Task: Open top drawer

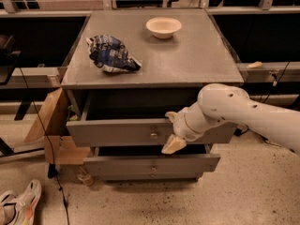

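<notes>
Now top drawer [117, 134], lower drawer [140, 165] both out; one pincer [172, 131], seemingly spread, beside knob [153, 135].

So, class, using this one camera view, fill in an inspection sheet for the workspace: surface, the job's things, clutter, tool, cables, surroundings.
Surface: grey cabinet top, flat.
Job's things: top drawer pulled partly out, with a dark gap behind its front panel; brass knob at the centre.
Clutter: crumpled blue-and-white bag on the left of the top; white bowl at the back. The two are apart.
Tool: tool at the top drawer's front panel, just right of the knob.
Cables: black cable trailing to the floor on the left.
Surroundings: lower drawer slightly out; cardboard beside the cabinet; shoe on the floor.
</notes>
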### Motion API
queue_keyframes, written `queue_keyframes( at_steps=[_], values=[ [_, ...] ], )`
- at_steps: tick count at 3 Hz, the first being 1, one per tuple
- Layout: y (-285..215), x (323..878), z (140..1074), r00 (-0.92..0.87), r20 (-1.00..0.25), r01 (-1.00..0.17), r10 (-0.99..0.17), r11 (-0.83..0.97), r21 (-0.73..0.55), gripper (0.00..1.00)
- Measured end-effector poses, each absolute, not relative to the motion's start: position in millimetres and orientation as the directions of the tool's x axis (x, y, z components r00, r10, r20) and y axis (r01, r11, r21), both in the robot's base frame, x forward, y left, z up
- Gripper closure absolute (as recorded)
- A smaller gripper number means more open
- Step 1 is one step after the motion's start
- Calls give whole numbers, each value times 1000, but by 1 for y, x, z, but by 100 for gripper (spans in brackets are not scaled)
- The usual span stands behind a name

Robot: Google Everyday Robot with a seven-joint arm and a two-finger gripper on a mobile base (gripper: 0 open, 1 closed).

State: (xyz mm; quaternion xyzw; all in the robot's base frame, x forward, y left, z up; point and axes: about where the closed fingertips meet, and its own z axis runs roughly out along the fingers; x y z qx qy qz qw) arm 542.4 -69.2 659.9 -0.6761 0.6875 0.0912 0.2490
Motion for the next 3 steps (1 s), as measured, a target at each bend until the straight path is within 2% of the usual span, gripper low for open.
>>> queue_keyframes(
  at_steps=[2, 3],
  values=[
    [-70, 543, 675, 35, -462, -975, -886, 72, -211, 86],
    [-72, 543, 683, 35, -462, -975, -886, 71, -212, 100]
  ],
)
